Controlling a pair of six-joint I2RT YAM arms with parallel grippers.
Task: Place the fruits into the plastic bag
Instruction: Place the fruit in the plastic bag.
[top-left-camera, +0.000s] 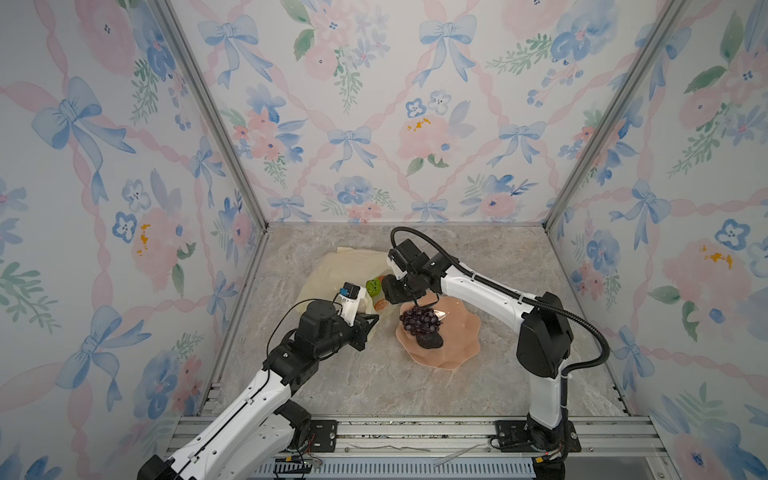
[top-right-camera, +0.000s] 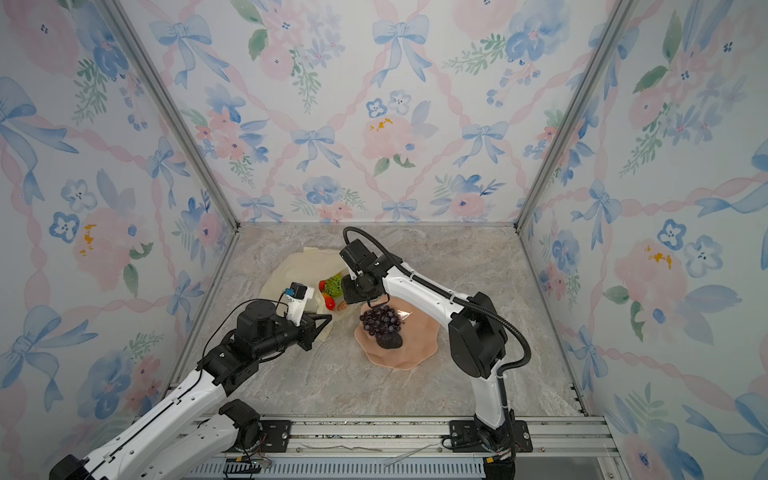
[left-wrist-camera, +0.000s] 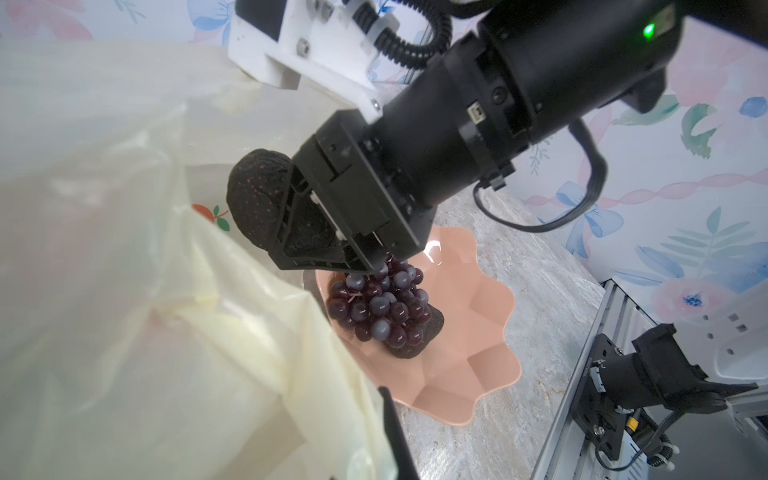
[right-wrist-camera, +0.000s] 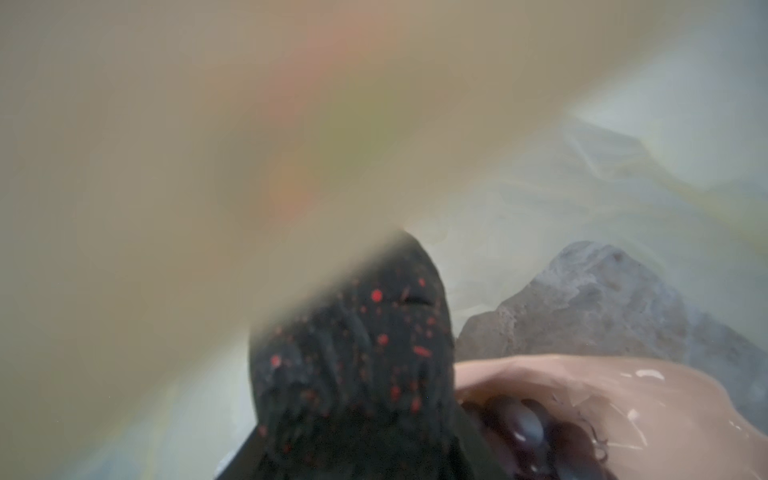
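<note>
The right gripper (left-wrist-camera: 286, 212) is pinching a dark avocado (left-wrist-camera: 253, 195) and holds it in the air at the mouth of the plastic bag (top-left-camera: 332, 270), just beside the edge of the dish. In the right wrist view the red-speckled fruit fills the foreground, with blurred bag film across the lens. The left gripper (top-left-camera: 372, 320) has its jaws pressed together on the near rim of the bag, and that rim is lifted.

Everything rests on the marble table (top-left-camera: 415, 395). The pale-yellow bag lies toward the left arm's side. The pink dish (top-left-camera: 457, 345) sits just beside it. On the dish, a bunch of grapes (top-left-camera: 419, 320) lies on top of a second avocado (top-left-camera: 430, 341). Inside the bag's mouth a green ball (top-right-camera: 332, 285) shows, with a red-and-orange fruit (top-right-camera: 329, 302) touching it.
</note>
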